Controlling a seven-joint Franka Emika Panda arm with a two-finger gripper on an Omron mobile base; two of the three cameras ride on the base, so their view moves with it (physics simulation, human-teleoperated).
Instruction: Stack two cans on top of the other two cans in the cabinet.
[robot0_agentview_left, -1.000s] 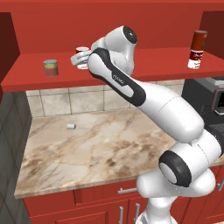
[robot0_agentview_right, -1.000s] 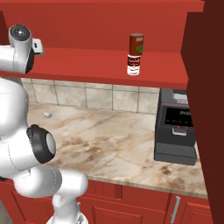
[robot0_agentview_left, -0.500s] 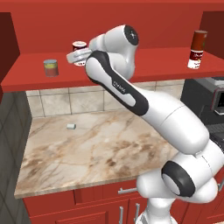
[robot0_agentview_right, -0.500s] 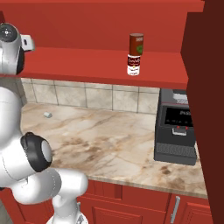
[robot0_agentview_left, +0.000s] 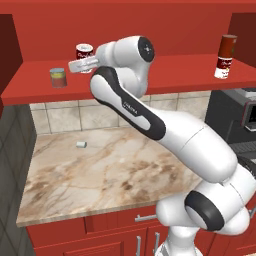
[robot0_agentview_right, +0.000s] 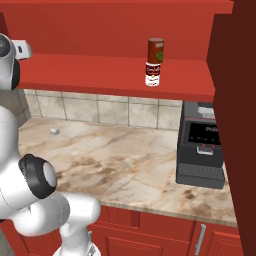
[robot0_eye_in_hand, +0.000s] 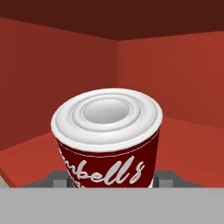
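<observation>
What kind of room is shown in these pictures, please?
Most likely a kitchen: a beige marble countertop with a tiled backsplash, a red open wall cabinet holding cans, and a black coffee machine.

The left base view looks forward and down from behind the arm's left side, with the gripper (robot0_agentview_left: 80, 64) up at the cabinet (robot0_agentview_left: 150, 75) shelf. The right base view faces the same shelf (robot0_agentview_right: 100, 75) and marble counter (robot0_agentview_right: 125, 155) from the opposite side. The hand view sits very near, looking along the claw at a soup can (robot0_eye_in_hand: 107, 135).
</observation>
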